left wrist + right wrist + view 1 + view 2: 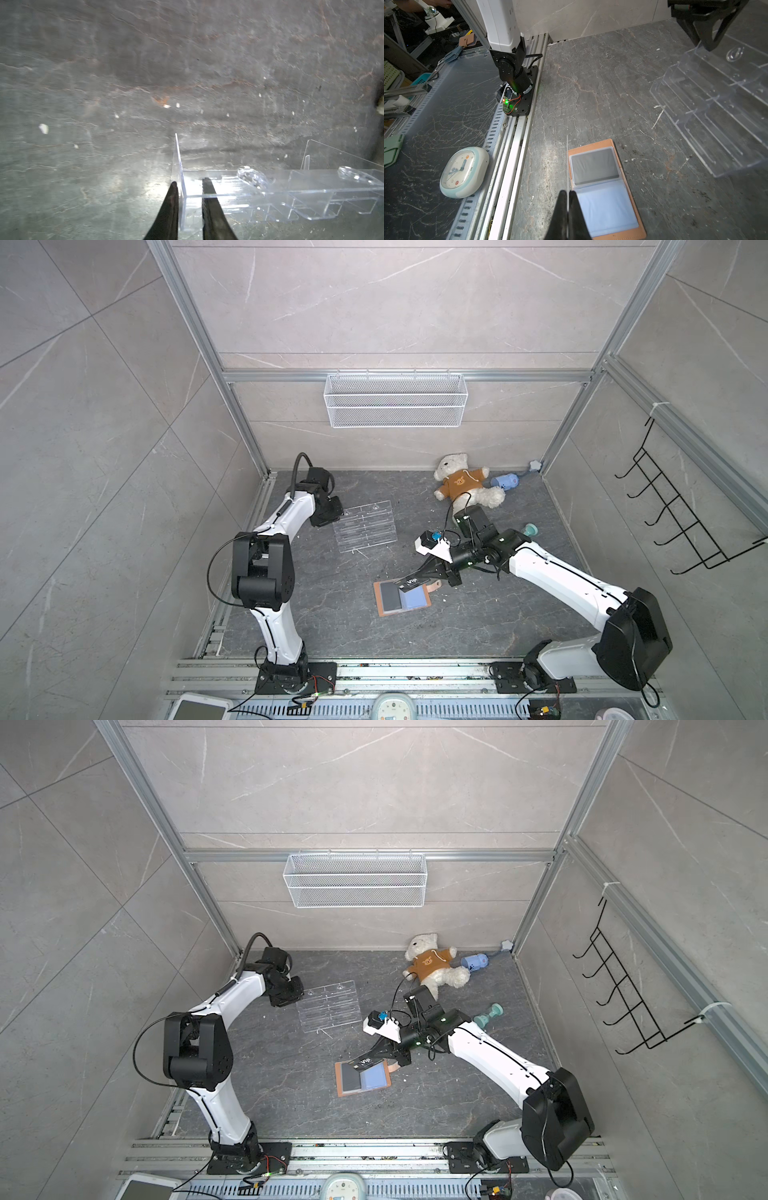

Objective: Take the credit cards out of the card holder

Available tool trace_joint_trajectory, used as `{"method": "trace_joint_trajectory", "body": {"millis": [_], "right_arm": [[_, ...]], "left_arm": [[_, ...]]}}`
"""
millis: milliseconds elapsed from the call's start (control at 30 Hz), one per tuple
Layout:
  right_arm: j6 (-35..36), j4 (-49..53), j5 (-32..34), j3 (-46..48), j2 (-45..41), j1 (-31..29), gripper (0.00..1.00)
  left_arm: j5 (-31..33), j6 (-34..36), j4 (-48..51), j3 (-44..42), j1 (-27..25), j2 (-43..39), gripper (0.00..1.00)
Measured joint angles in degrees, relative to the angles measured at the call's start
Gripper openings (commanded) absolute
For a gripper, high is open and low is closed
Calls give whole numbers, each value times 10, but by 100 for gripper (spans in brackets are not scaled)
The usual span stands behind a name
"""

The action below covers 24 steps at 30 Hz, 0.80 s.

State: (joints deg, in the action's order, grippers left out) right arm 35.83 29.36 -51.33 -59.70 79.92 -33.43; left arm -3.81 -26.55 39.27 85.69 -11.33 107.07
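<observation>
Right gripper [568, 194] clamped on credit card [412, 581] over card holder [591, 145]; left gripper [189, 182] narrowly parted astride clear rack [365, 526] wall.

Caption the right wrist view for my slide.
Right gripper pinches a thin black plastic card edge-on beside the open tan leather card holder; another dark card sits sleeved.

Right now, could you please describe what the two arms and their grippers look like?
The left arm and right arm have white shells, black joints and looping black cables. The left gripper and right gripper have black, tapered fingers.
</observation>
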Motion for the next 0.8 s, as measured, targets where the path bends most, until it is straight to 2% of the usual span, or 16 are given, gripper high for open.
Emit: {"method": "trace_joint_trajectory", "body": {"millis": [267, 600, 733, 800], "right_arm": [[0, 5, 2, 0, -5, 0, 0], [0, 5, 2, 0, -5, 0, 0], [0, 5, 2, 0, -5, 0, 0], [0, 5, 2, 0, -5, 0, 0]], "left_arm": [[22, -41, 13, 20, -94, 2, 7], [54, -74, 29, 22, -103, 19, 5], [69, -79, 32, 22, -103, 20, 10], [72, -82, 33, 22, -103, 20, 18]]}}
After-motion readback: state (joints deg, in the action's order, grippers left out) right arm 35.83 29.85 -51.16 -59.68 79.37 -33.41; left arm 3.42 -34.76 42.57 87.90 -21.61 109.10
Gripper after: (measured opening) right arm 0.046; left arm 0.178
